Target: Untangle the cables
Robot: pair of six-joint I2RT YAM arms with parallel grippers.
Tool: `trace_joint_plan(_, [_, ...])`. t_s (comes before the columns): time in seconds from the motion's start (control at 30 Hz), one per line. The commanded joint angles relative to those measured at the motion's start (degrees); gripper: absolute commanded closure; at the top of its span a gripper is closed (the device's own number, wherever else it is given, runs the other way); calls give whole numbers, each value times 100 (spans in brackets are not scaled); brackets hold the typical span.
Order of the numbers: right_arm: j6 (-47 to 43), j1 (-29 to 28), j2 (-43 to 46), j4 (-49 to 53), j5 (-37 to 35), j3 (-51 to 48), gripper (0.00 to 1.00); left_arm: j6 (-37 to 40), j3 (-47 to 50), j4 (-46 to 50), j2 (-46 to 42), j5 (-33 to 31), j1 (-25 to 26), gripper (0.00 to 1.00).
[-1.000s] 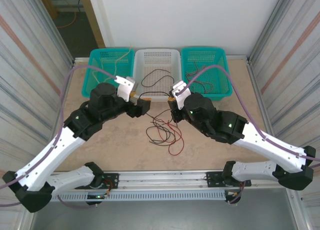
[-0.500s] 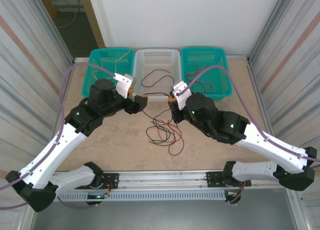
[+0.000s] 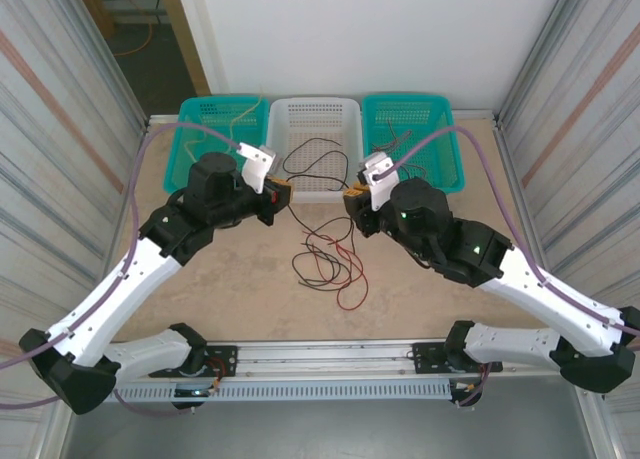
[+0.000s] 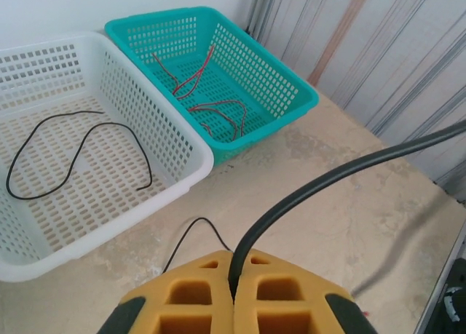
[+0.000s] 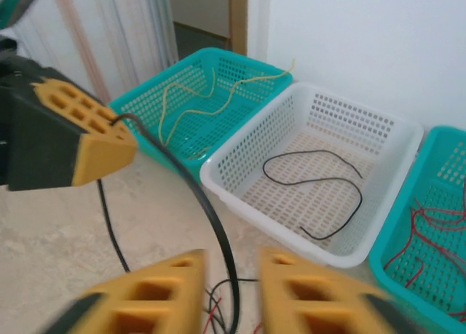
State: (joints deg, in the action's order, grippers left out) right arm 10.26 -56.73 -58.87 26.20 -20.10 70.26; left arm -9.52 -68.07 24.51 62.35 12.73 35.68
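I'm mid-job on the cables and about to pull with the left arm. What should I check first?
1. Left end effector shut on the black cable: ok.
2. Right end effector open, that cable passing between its fingers: ok.
3. Held cable free of the red and black tangle on the table: cannot tell.
4. White basket has room, with one sorted black cable lying in it: ok.

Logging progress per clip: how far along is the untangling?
Done: yellow cables, red cables and one black cable sit in baskets. In hand: left gripper pinches a second black cable, which passes through the open right gripper. Left: red-and-black tangle on table.
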Motion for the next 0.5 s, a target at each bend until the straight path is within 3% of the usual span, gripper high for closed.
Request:
trace_joint_plan(0.0, [664, 371, 122, -326, 542, -490, 30, -421, -292, -361, -104, 413, -165, 100])
trace_joint_plan(0.13, [1365, 687, 52, -725, 1203, -1243, 26, -786, -487, -547, -161, 550, -307, 100])
trace_joint_plan(0.33, [2055, 839, -419, -1158, 1432, -2226, 32, -1104, -778, -761, -172, 738, -430, 100])
trace_joint_plan(0.37, [2157, 911, -504, -1176, 1423, -2336, 35, -1154, -830, -788, -162, 808, -474, 100])
trace_joint_plan(0.47, [2437, 1269, -716, -1471, 1835, -2787, 57, -1377, -950, -896, -148, 971, -691, 100])
